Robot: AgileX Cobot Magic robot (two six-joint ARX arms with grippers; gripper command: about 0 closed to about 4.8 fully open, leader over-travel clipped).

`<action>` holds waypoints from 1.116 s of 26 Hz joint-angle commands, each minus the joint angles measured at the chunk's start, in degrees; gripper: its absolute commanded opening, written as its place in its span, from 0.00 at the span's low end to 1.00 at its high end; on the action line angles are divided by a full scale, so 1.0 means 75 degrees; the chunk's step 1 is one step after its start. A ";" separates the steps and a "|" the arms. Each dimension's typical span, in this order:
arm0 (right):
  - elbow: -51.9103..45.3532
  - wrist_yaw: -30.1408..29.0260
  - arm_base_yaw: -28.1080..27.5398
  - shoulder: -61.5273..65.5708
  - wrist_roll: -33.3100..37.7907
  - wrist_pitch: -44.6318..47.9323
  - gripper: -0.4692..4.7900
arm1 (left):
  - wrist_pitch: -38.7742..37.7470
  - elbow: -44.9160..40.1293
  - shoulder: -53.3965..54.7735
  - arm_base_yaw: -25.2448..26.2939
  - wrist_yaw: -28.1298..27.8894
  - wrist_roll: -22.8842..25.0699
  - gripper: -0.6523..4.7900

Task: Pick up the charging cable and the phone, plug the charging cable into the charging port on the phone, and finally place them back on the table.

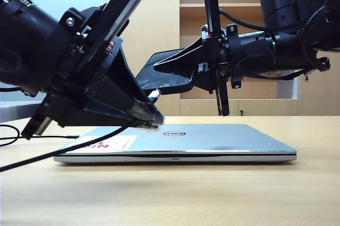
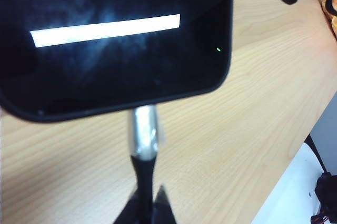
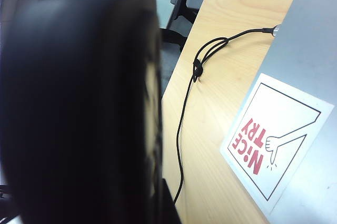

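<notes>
Exterior: left gripper (image 1: 151,117) clenched on cable (image 1: 64,150); right gripper (image 1: 159,69) clamped on phone (image 1: 159,80), above laptop (image 1: 212,138).

Left wrist: plug (image 2: 144,132) ahead of fingertips, meeting phone (image 2: 116,40) edge. Push straight, no tilt.

Right wrist: phone (image 3: 79,103) fills foreground. Hold steady.

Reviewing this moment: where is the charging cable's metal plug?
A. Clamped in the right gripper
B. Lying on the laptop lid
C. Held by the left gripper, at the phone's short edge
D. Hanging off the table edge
C. In the left wrist view the left gripper pinches the charging cable, whose silver plug meets the short edge of the phone.
</notes>
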 commanded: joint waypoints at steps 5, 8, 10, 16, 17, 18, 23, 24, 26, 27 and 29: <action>0.0003 0.0201 0.0050 -0.0064 -0.0201 0.0122 0.08 | 0.0417 0.0055 -0.0035 0.0032 -0.0204 0.0035 0.51; 0.0006 0.0364 -0.0026 -0.0122 -0.0239 0.0143 0.08 | 0.0417 0.0064 -0.0041 0.0032 -0.0204 0.0035 0.63; 0.0006 0.0460 -0.0102 -0.0163 -0.0248 0.0134 0.08 | 0.0434 0.0085 -0.0064 0.0032 -0.0204 0.0035 0.63; 0.0009 0.0836 -0.0586 -0.0452 -0.0277 0.0041 0.08 | 0.0449 0.0379 -0.0166 0.0035 -0.0204 0.0035 0.51; 0.0009 0.0854 -0.0714 -0.0525 -0.0277 -0.0044 0.08 | 0.0414 0.0478 -0.0195 0.0035 -0.0204 0.0035 0.38; 0.0009 0.0886 -0.0927 -0.0688 -0.0361 -0.0347 0.08 | 0.0315 0.0749 -0.0227 0.0038 -0.0207 0.0038 0.10; 0.0020 0.1201 -0.1751 -0.1533 -0.1285 -0.2296 0.08 | -0.0149 0.1594 -0.0242 0.0047 -0.0207 0.0772 0.11; 0.0032 0.1195 -0.1950 -0.1687 -0.1352 -0.2652 0.08 | -0.0367 0.1769 -0.0242 0.0061 -0.0207 0.0965 0.11; 0.0137 0.1139 -0.2273 -0.1926 -0.1530 -0.3450 0.08 | -0.0985 0.2215 -0.0242 0.0128 -0.0207 0.1361 0.11; 0.0277 0.1084 -0.2486 -0.2057 -0.1784 -0.4077 0.08 | -0.1253 0.2419 -0.0242 0.0172 -0.0207 0.1518 0.11; 0.0595 0.0970 -0.2795 -0.2218 -0.2428 -0.5231 0.08 | -0.1743 0.2830 -0.0242 0.0289 -0.0207 0.1871 0.11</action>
